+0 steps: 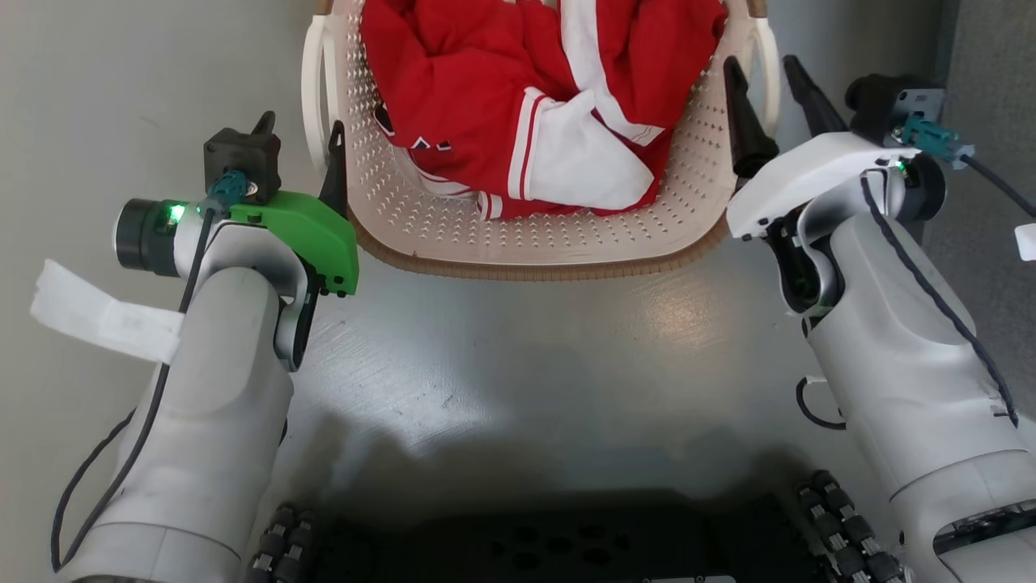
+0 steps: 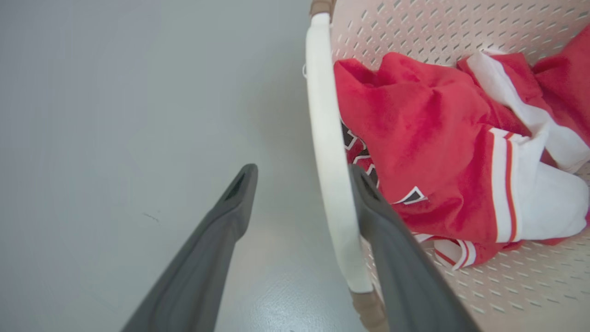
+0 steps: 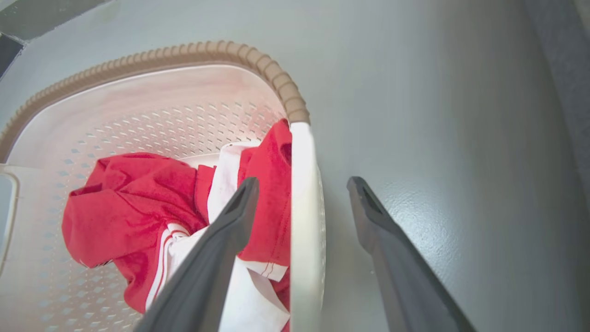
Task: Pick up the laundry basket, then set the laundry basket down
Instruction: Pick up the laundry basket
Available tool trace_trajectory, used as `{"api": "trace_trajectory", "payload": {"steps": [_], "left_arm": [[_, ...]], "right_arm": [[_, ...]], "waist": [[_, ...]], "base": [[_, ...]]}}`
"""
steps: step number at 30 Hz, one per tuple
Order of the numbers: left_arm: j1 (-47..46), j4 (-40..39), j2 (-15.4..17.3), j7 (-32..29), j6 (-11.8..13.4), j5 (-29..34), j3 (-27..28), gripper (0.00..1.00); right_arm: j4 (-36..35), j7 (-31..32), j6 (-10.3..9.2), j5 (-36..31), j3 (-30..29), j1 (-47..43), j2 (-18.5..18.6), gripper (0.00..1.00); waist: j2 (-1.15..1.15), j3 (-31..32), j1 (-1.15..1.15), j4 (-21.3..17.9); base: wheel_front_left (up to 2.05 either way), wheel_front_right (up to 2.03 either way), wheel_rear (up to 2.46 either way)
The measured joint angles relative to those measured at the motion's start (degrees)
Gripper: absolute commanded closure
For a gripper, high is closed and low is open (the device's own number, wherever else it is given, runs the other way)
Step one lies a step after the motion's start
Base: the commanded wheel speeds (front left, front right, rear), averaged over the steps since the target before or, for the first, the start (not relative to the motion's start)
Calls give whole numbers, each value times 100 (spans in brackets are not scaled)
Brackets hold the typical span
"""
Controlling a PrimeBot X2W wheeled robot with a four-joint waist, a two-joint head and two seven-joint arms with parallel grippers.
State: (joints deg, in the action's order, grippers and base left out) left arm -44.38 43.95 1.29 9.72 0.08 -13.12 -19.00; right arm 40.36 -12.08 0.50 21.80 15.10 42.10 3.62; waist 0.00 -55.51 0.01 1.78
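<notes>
The laundry basket (image 1: 526, 265) is cream-white with perforated walls and a brown woven-look rim, and it sits at the top middle of the head view on the grey floor. A red and white garment (image 1: 518, 105) lies inside it. My left gripper (image 1: 299, 139) is open, with one finger on each side of the basket's left white handle (image 2: 328, 138). My right gripper (image 1: 773, 91) is open too and straddles the right white handle (image 3: 304, 212). In the wrist views each handle runs between the dark fingers (image 2: 239, 193) (image 3: 368, 207), with a gap on the outer side.
Smooth grey floor (image 1: 518, 380) spreads between me and the basket. My dark base with its rollers (image 1: 550, 551) fills the bottom edge. A darker grey strip (image 1: 991, 73) runs along the far right. A white tag (image 1: 97, 317) hangs from my left forearm.
</notes>
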Motion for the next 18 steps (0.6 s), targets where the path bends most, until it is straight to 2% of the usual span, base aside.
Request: {"api": "trace_trajectory", "payload": {"steps": [18], "left_arm": [[-510,739,-15,46,-193,-291,-231,0]], "right_arm": [[610,2,76,403,619,259,8,0]], "waist": [[0,-243,0,-45]], "base": [[0,0,0]]}}
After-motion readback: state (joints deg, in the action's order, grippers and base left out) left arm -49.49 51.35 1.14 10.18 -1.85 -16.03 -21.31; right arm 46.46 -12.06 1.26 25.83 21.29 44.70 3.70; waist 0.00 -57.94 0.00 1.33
